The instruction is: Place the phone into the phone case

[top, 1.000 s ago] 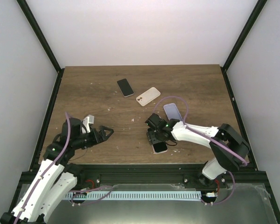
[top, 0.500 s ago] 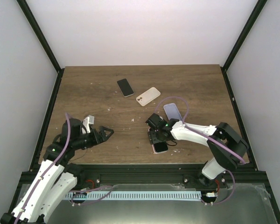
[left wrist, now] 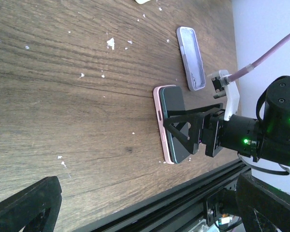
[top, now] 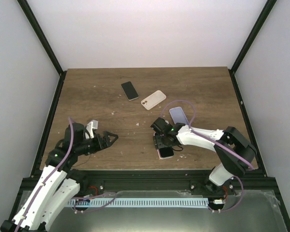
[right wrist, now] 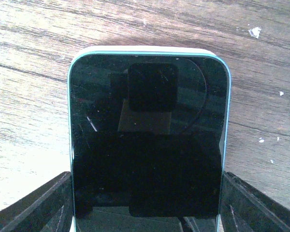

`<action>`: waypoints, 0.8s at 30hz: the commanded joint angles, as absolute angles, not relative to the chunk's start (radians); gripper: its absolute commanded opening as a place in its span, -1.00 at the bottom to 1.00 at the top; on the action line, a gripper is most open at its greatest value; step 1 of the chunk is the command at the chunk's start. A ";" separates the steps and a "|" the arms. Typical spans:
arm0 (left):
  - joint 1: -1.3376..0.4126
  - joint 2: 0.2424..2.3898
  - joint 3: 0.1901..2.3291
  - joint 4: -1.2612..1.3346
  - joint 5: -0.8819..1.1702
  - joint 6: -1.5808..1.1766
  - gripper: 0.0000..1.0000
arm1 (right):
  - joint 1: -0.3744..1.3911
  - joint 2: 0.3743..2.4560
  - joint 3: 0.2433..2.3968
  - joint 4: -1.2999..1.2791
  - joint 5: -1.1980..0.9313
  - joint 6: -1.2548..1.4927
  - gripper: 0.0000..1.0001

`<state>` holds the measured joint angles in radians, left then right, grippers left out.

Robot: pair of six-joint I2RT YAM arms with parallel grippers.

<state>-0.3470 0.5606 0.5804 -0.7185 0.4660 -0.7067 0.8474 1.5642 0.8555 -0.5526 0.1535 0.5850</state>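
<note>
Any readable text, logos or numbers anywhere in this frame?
None readable. The teal-edged phone has a dark, blank screen. The black phone, cream case and lilac case show no marks at this size. The right arm shows only green lights, no label.

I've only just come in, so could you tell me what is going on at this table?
The right tool grips a teal-edged phone by its long edges; it lies screen-up in a pink case near the front edge of the table, fully seated or not I cannot tell. The left tool hangs open, holding nothing. Farther back lie a black phone, a cream case and a lavender case.
</note>
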 commanded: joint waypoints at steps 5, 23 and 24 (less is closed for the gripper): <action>-0.348 0.583 0.582 -0.703 0.479 -0.698 1.00 | 0.840 1.531 0.893 -0.592 0.173 0.591 0.82; -0.374 0.617 0.559 -0.644 0.501 -0.717 0.87 | 0.718 1.388 0.725 -0.493 0.004 0.552 0.48; -0.376 0.618 0.556 -0.637 0.505 -0.721 0.84 | 0.718 1.390 0.718 -0.484 -0.001 0.552 0.45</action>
